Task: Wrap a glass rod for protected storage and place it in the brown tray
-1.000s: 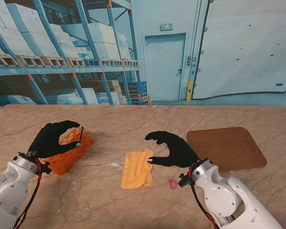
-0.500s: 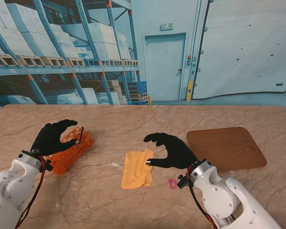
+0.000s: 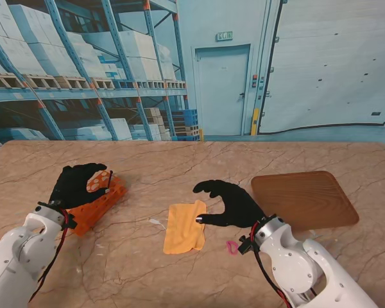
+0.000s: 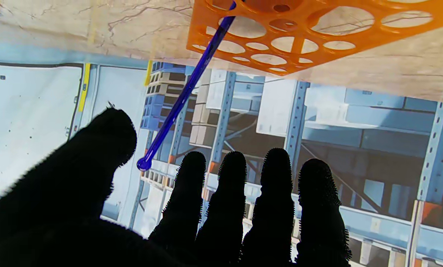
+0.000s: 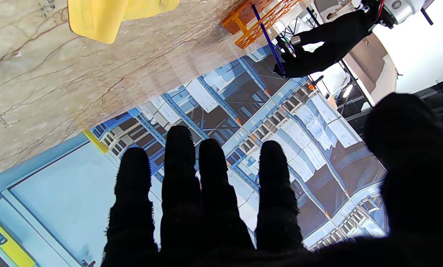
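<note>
Left hand [image 4: 191, 207], fingers spread and empty, reaches for the glass rod [image 4: 186, 92] in the orange rack [image 4: 317, 40]; you must pinch its tip.

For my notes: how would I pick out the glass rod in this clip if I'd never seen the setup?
Start at the marble table and find the orange rack on its left side, by the black-gloved left hand. The glass rod stands tilted in one of the rack's holes. It is the only thin, dark blue stick, ending in a small rounded bead.

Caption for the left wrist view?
Open left hand reaching toward blue glass rod standing in orange rack.
</note>
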### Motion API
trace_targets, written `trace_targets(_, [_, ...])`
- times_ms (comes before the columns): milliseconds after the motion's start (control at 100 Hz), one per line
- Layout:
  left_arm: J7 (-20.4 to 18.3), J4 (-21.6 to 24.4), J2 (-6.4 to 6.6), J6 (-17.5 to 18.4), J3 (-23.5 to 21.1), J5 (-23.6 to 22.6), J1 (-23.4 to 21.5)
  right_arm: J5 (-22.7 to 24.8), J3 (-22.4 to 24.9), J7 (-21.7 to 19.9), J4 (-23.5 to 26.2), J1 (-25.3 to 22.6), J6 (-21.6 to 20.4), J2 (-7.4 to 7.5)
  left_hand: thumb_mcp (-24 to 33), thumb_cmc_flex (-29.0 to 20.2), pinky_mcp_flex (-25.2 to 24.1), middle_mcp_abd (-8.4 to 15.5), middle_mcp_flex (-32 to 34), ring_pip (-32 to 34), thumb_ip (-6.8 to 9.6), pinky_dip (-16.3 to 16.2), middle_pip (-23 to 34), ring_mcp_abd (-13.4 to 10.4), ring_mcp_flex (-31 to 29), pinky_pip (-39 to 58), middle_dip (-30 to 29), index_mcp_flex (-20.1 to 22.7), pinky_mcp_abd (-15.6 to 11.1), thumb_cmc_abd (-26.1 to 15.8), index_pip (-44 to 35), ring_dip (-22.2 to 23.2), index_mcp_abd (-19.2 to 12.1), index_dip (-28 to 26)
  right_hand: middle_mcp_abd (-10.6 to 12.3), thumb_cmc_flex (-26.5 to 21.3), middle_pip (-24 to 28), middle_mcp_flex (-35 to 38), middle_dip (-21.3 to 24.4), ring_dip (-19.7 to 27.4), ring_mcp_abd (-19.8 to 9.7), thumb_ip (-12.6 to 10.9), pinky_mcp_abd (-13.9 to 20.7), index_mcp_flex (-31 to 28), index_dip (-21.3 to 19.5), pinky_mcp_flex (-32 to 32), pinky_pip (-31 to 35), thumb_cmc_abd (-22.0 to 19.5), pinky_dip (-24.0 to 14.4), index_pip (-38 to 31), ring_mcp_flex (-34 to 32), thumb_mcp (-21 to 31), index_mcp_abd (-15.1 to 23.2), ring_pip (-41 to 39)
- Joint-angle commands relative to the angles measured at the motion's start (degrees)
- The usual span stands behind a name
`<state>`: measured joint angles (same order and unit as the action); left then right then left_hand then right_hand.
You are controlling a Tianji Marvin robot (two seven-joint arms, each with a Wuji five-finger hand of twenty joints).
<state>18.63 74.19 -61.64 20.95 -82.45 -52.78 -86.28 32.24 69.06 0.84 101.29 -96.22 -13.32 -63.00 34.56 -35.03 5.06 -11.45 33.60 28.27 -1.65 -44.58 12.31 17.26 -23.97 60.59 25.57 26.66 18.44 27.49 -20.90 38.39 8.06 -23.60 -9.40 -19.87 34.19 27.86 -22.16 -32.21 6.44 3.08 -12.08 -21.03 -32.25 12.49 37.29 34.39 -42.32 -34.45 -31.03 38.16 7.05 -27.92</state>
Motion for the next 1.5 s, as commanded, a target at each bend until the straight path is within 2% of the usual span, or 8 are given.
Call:
trace_targets(0, [-0.21, -0.52, -0.39, -0.49, 0.65, -0.04, 0.77, 0.00, -0.23, 0.00, 0.56, -0.25, 0.24, -0.16, 1.90, 0.36, -1.25, 0.97, 0.83, -1.10, -1.48, 0.62, 1.47, -1.52, 1.75, -1.53, 0.47, 0.41, 0.84, 2.72, -2.14, -0.99, -1.05, -0.18, 1.21, 1.16, -1.03, 0.57, -0.96, -0.66, -1.41, -0.64, 0.47, -0.14, -0.55, 0.39, -1.34, 1.87, -1.86, 0.37, -1.66, -0.37, 1.34, -0.62])
trace_targets(150, [-0.85, -1.46, -0.21, -1.70, 2.51, -0.30, 2.07, -0.13, -0.30, -0.02, 0.61, -0.23, 0.50, -0.18, 3.09, -0.11, -1.70, 0.63, 1.71, -1.12, -1.65, 0.50, 3.93, -1.93, 2.35, -2.34, 2.47, 1.32, 0.55, 2.68, -4.01, -1.27, -2.16, -1.24, 1.26, 1.06, -1.03, 0.72, -0.99, -0.71, -1.28, -0.65, 0.44, -0.38, -0.64, 0.40, -1.35, 1.71, -1.90, 0.27, -1.69, -0.46, 1.41, -0.65])
trace_targets(400, [-0.13, -2.59, 0.12, -4.18, 4.55, -2.27, 3.15, -0.21, -0.31, -0.10, 0.65, -0.25, 0.50, -0.17, 4.16, -1.81, -1.51, 2.07, 2.71, 0.24, -1.47, 0.16, 13.56, -1.55, 1.85, -2.70, 13.63, 1.88, 0.55, 2.11, -5.54, -0.77, -2.62, -2.31, 1.22, 0.95, -1.03, 0.91, -1.03, -0.74, -1.26, -0.68, 0.40, -0.42, -0.69, 0.47, -1.36, 1.51, -1.94, 0.33, -1.91, -0.54, 1.25, -0.69])
trace_targets(590, [0.33, -3.10, 0.20, -5.43, 5.20, -2.91, 3.42, -0.37, -0.32, -0.26, 0.64, -0.23, 0.63, -0.15, 4.89, -3.65, 0.55, 2.85, 7.03, 3.08, -1.38, -1.69, 19.06, -1.00, -0.37, 1.93, 19.77, 5.03, -0.20, 1.31, -9.39, 0.68, -4.27, -4.09, 1.25, 0.92, -1.05, 0.98, -1.05, -0.74, -1.29, -0.70, 0.38, -0.67, -0.76, 0.45, -1.39, 1.37, -1.97, 0.25, -1.84, -0.60, 1.26, -0.63])
trace_targets(940, [0.70, -4.08, 0.20, -6.44, 6.23, -2.97, 4.00, -0.41, -0.40, -0.06, 0.66, -0.21, 0.98, -0.22, 5.44, -5.02, 0.89, 4.05, 12.47, 4.94, -1.59, -1.52, 26.29, -1.16, -2.20, 3.14, 26.26, 9.16, -0.11, 0.82, -12.92, 1.18, -5.20, -5.42, 1.18, 0.76, -1.05, 1.09, -1.07, -0.75, -1.20, -0.75, 0.37, -1.05, -0.87, 0.44, -1.42, 0.80, -2.01, 0.14, -1.85, -0.62, 1.29, -0.61])
trace_targets(1070, [0.50, -4.22, 0.24, -6.93, 6.49, -3.02, 4.12, -0.40, -0.37, 0.04, 0.69, -0.26, 0.97, -0.23, 4.14, -7.15, 1.19, 4.35, 14.14, 5.54, -3.06, -1.43, 26.21, -1.12, -2.73, 3.93, 33.71, 9.70, -0.21, 1.54, -13.92, 1.29, -5.81, -6.02, 1.22, 0.80, -1.05, 1.19, -1.07, -0.76, -1.22, -0.76, 0.37, -1.14, -0.90, 0.48, -1.41, 0.58, -2.03, 0.12, -1.90, -0.66, 1.37, -0.62])
trace_targets(1220, [0.48, -4.50, 0.27, -7.15, 6.77, -3.11, 4.30, -0.53, -0.40, -0.08, 0.69, -0.25, 1.04, -0.23, 2.84, -9.95, 1.68, 4.60, 16.31, 6.16, -4.42, -1.36, 26.50, -1.19, -3.69, 4.26, 37.04, 10.64, -0.91, 2.45, -15.43, 1.45, -6.58, -6.21, 1.22, 0.73, -1.04, 1.27, -1.09, -0.76, -1.22, -0.77, 0.34, -1.16, -0.93, 0.46, -1.42, 0.43, -2.05, 0.10, -1.87, -0.66, 1.32, -0.60])
trace_targets(1490, [0.65, -4.97, 0.25, -7.63, 7.17, -3.06, 4.65, -0.69, -0.42, -0.13, 0.68, -0.22, 1.18, -0.24, -0.31, -15.38, 2.28, 5.10, 19.51, 7.01, -4.34, -1.22, 25.02, -1.20, -4.71, 4.85, 39.83, 11.47, -0.67, 2.29, -18.92, 1.60, -7.45, -5.10, 1.17, 0.89, -1.14, 1.21, -1.06, -0.74, -1.20, -0.79, 0.36, -1.25, -0.93, 0.39, -1.47, 0.03, -2.09, 0.16, -1.82, -0.63, 1.32, -0.53])
